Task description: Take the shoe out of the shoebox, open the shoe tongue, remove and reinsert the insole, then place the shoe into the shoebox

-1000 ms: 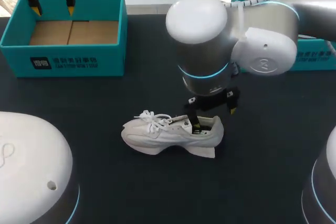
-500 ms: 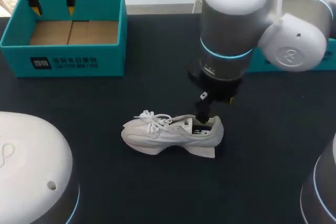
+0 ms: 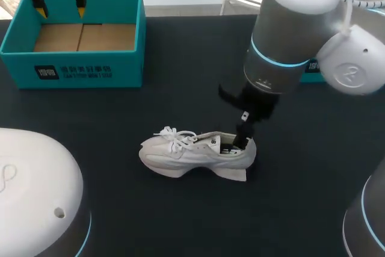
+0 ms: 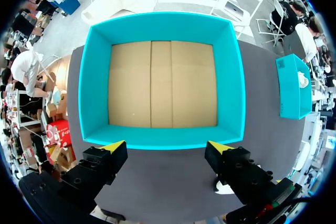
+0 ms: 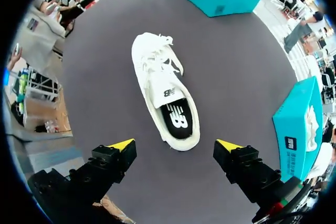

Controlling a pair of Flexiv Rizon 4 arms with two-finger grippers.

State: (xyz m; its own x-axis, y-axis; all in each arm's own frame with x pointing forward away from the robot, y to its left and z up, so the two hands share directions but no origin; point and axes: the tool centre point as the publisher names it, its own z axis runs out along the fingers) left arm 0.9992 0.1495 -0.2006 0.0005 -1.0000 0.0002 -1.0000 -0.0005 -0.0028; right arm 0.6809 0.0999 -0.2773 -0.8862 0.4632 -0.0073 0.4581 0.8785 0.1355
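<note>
Over the last second the right arm has swung outward and drawn its right gripper (image 5: 175,145) up from the heel opening of the shoe (image 3: 192,156), which lies on its sole on the table (image 3: 313,167), well apart from the shoebox (image 3: 84,67). With the insole (image 5: 176,119) lying flat inside the shoe, this looks like the insole step, and the next move probably calls for coming back down over the heel to pinch the insole's rear edge. Its fingers are spread wide just above the heel, touching and holding nothing; the left gripper (image 3: 60,10), far from the shoe over the box, is likewise spread and empty.
</note>
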